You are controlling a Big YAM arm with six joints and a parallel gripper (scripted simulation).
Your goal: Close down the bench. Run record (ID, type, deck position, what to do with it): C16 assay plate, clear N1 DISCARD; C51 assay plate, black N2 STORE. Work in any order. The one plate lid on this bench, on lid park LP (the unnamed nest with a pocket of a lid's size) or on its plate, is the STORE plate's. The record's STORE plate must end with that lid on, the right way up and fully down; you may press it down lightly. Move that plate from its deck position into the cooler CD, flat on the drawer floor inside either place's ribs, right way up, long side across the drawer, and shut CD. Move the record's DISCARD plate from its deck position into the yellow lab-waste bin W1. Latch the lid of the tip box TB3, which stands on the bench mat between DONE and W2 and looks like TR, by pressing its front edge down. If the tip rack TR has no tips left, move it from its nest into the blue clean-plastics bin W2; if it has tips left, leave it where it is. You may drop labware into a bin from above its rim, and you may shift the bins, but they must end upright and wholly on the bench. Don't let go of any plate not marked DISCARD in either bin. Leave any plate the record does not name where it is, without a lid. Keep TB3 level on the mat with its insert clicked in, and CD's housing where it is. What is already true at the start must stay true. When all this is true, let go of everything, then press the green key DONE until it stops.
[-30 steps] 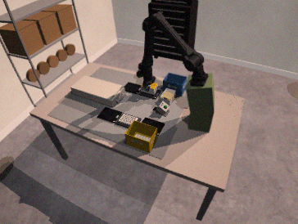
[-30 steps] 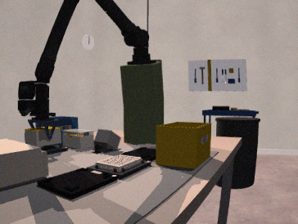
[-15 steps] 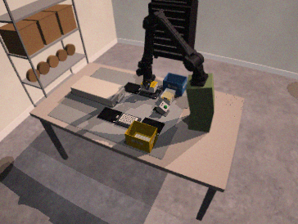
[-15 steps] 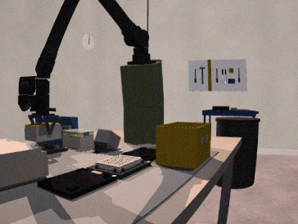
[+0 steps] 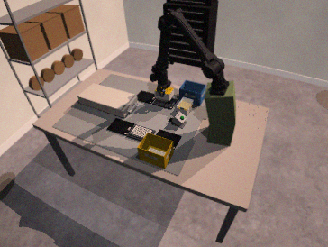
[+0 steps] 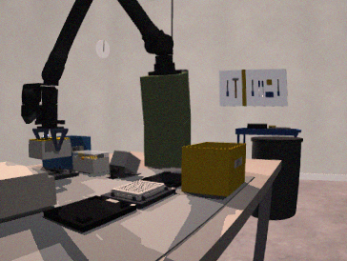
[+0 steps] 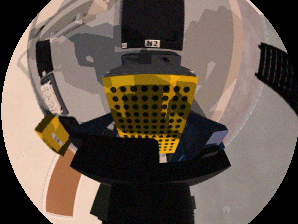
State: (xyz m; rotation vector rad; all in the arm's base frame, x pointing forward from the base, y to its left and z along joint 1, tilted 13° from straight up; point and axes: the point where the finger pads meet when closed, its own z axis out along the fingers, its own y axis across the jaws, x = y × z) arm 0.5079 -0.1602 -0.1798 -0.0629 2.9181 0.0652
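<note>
My gripper (image 5: 163,90) is shut on the tip rack TR (image 5: 164,93), a grey box with a yellow perforated insert. It holds the rack a little above the deck, at the back of the mat. In the exterior view the rack (image 6: 47,148) hangs under the fingers (image 6: 50,136), level with the blue bin W2 (image 6: 78,143). The wrist view shows the yellow insert (image 7: 152,106) with dark holes between my fingers. Beyond it lies a black rectangle labelled N2 (image 7: 152,19). The blue bin W2 (image 5: 193,89) stands just right of the rack.
The yellow bin W1 (image 5: 156,148) stands at the front with something pale inside. Tip box TB3 (image 5: 185,106) and the DONE key block (image 5: 182,117) sit between the bins. The cooler CD (image 5: 105,99) is on the left. A white gridded plate (image 5: 140,132) lies on the front nests. The green arm base (image 5: 221,113) stands on the right.
</note>
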